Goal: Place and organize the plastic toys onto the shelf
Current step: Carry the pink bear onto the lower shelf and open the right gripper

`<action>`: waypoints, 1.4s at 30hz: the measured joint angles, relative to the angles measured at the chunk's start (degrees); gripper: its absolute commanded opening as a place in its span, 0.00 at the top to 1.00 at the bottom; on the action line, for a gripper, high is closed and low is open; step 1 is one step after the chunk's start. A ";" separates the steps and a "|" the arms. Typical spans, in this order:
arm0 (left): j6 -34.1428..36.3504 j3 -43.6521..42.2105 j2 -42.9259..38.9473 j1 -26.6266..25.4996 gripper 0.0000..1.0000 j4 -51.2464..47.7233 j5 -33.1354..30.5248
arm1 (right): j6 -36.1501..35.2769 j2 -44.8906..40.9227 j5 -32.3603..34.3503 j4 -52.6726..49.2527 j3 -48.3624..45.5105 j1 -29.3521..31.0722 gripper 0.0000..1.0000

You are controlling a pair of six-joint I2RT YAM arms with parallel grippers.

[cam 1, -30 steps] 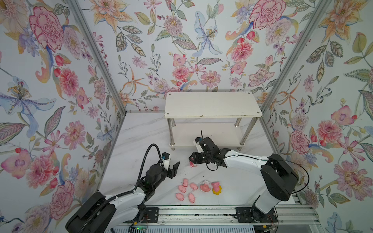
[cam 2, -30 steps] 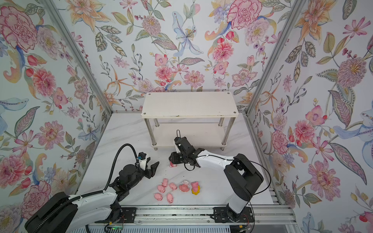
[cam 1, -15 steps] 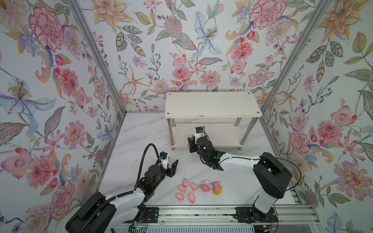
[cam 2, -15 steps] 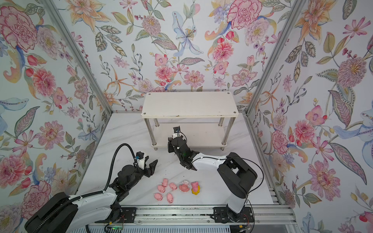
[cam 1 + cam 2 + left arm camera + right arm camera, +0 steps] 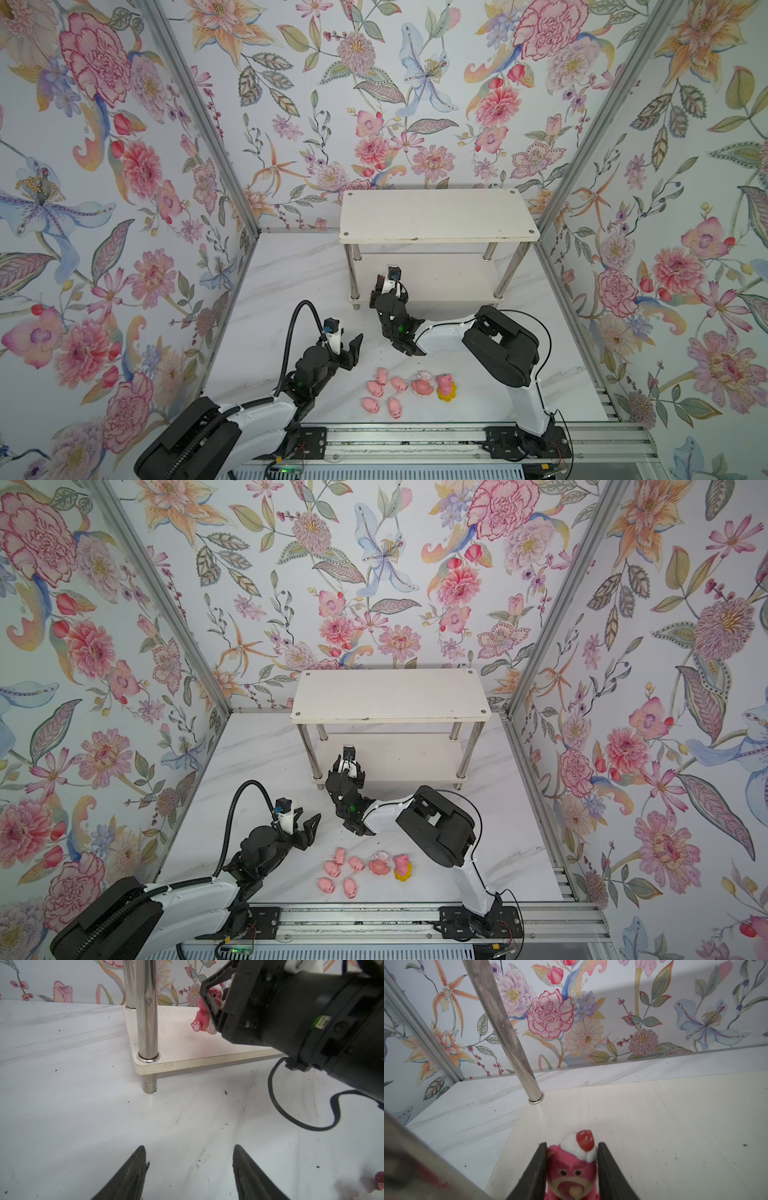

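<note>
Three walls (image 5: 374, 104) of floral wallpaper close you in, joined by grey metal corner posts (image 5: 199, 112). Beneath them lies a white, marble-veined tabletop (image 5: 282, 282), which the left wrist view shows flecked with dark specks and faint scuffs. A metal rail (image 5: 415, 436) runs along the near edge. The shelf (image 5: 436, 216) stands at the back against the far wall, its white top board showing a screw head at each corner. Your right arm (image 5: 498, 345) reaches to the front left corner of the lower tier (image 5: 654, 1126). There the right gripper (image 5: 572, 1145) has its jaws clamped on the head of the red-pink bear (image 5: 202, 1016), held over the board just inside the chrome leg (image 5: 146, 1012). Your left gripper (image 5: 189, 1147) hangs low over the table with its jaws parted and only tabletop between them. Near the rail, between the arms, five pigs (image 5: 375, 388) lie clustered, with the pink-and-white figure (image 5: 423, 384) and the yellow-petalled figure (image 5: 446, 386) just beside them. In both top views the right wrist hides the bear. The right wrist view shows it out of focus with its body cut off at the frame edge, and you cannot tell whether its feet touch the board. A blurred toy (image 5: 374, 1186) at the left wrist view's edge is too cropped to identify.
</note>
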 measured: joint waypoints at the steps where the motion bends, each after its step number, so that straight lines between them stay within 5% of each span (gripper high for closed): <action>1: -0.28 -0.02 0.28 0.00 0.33 0.37 0.02 | -0.17 0.24 0.85 0.20 0.24 0.00 0.88; 24: -2.58 -0.37 7.34 0.00 0.32 10.64 1.20 | 3.58 4.46 6.05 0.48 1.51 3.45 0.83; 42: -3.89 -0.39 6.64 0.13 0.26 12.09 3.50 | 3.76 5.62 8.63 0.37 1.51 6.12 0.30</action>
